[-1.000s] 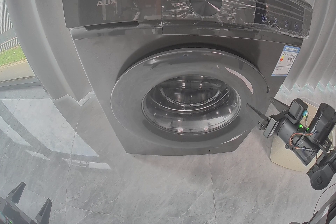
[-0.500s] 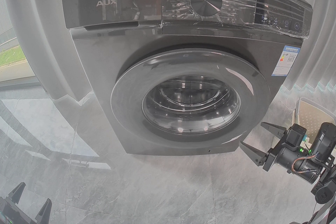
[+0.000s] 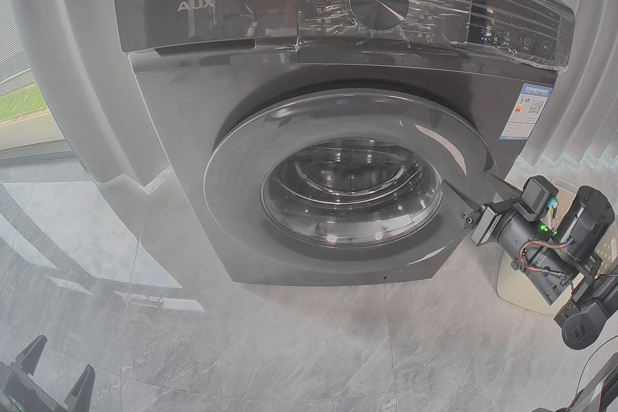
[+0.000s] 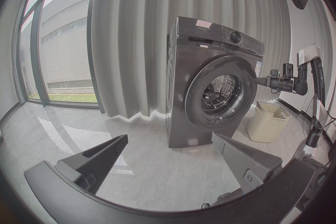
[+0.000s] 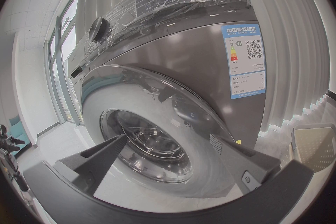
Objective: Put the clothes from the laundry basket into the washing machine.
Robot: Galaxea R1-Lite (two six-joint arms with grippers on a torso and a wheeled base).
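Right hand: the right hand (image 3: 467, 181) is empty, its fingers spread wide and pointing toward 10 o'clock in the head view.
Hand to door: it sits at the 3 o'clock rim of the shut door (image 3: 238, 175), one finger over the rim and one just off it. I cannot tell whether it touches.
Door to machine: the washing machine (image 3: 193, 104) fronts the robot, and its drum lies at 9 o'clock from the right hand.
Basket: the laundry basket (image 3: 521, 288) stands on the floor at 5 o'clock from that hand, under the arm. I cannot tell what it contains.
Left hand: the left hand (image 3: 63, 355) is low at 7 o'clock, well apart, open and empty.
Nearer arm: the right, by far.
Likely step: opening the door from its right edge.
Change: half a second ago the right hand hung lower, near the door's 5 o'clock. It has risen to the rim.
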